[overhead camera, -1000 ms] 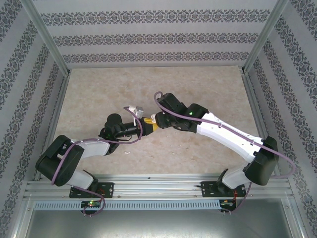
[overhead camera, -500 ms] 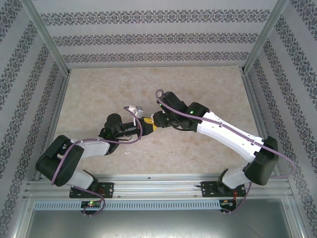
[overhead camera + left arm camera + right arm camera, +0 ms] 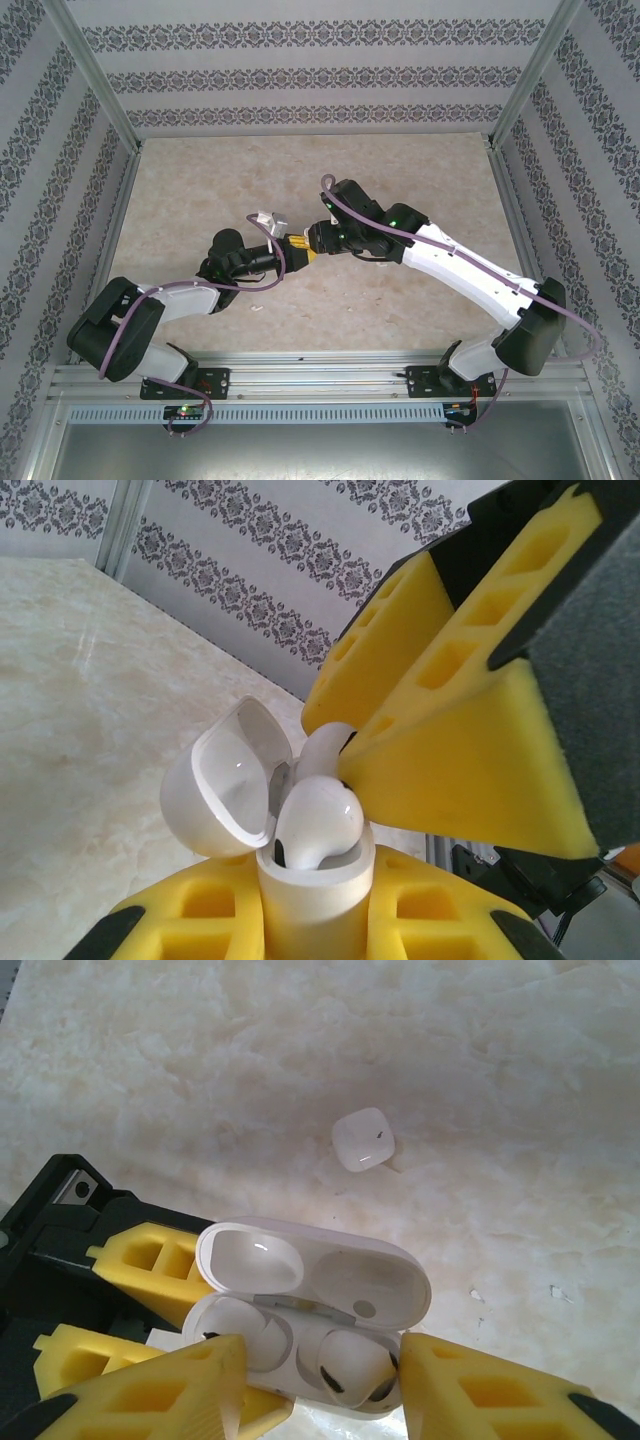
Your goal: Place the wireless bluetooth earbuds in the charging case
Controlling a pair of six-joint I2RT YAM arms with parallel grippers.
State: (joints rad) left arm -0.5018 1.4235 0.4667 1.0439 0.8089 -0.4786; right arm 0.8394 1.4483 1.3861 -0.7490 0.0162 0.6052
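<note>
**Earbuds Sit in the Open Case**

The left claw (image 3: pixel 315 925) is clenched on the white charging case (image 3: pixel 312 895) and holds it upright. The lid (image 3: pixel 225 780) is flipped open and leans toward 10 o'clock in the left wrist view. Two white earbuds rest in the case, with their round heads poking out of the top. The right claw (image 3: pixel 315 1355) hangs over them, one yellow finger on each side of one earbud. Those fingers are spread apart and do not squeeze it, so this claw is released.

From above, the two claws meet in the middle of the surface (image 3: pixel 200 180). The left arm comes in from 8 o'clock and the right arm from 4 o'clock.

Farther off, at 12 o'clock from the case in the right wrist view, a small white square piece (image 3: pixel 362 1140) lies alone on the surface. Behind it all stands the patterned wall (image 3: pixel 280 540).
</note>
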